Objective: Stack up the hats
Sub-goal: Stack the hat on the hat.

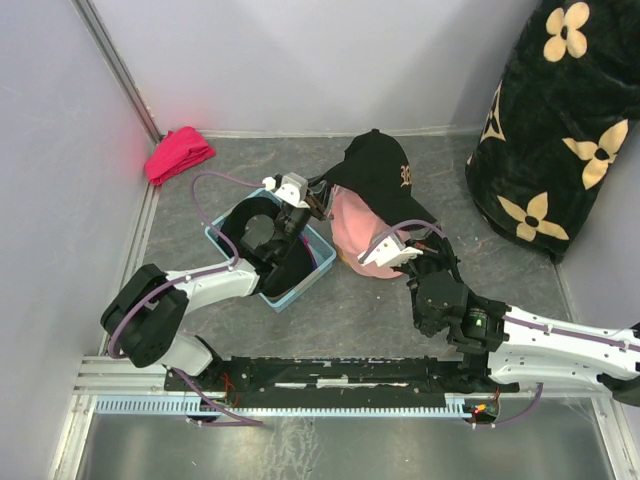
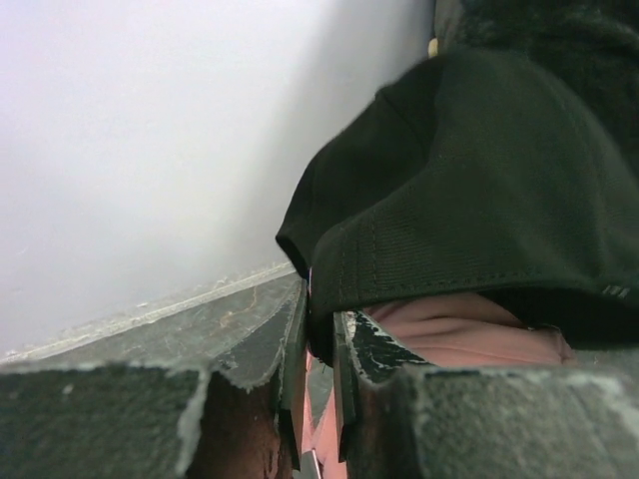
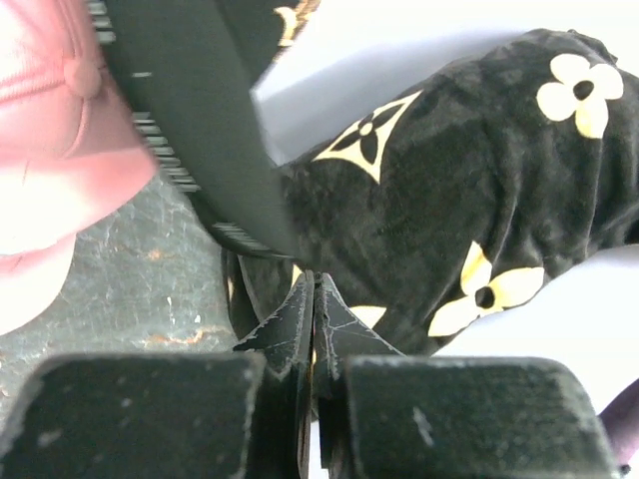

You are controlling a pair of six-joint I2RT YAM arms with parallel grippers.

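At the table's middle, your black cap (image 1: pixel 380 170) lies over the pink cap (image 1: pixel 352 232). Your left gripper (image 2: pixel 319 324) pinches the black cap's left edge. Your right gripper (image 3: pixel 314 297), just right of the pink cap, has its fingers pressed together on nothing.

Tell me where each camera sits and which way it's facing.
Top: above and behind the robot, looking down on the black cap over the pink cap; left arm and right arm show.
Left wrist: low, facing the wall; left claw pinches the black cap's edge.
Right wrist: low, facing the flowered blanket; right claw shut, empty.
Shared: both wrist views show both caps.
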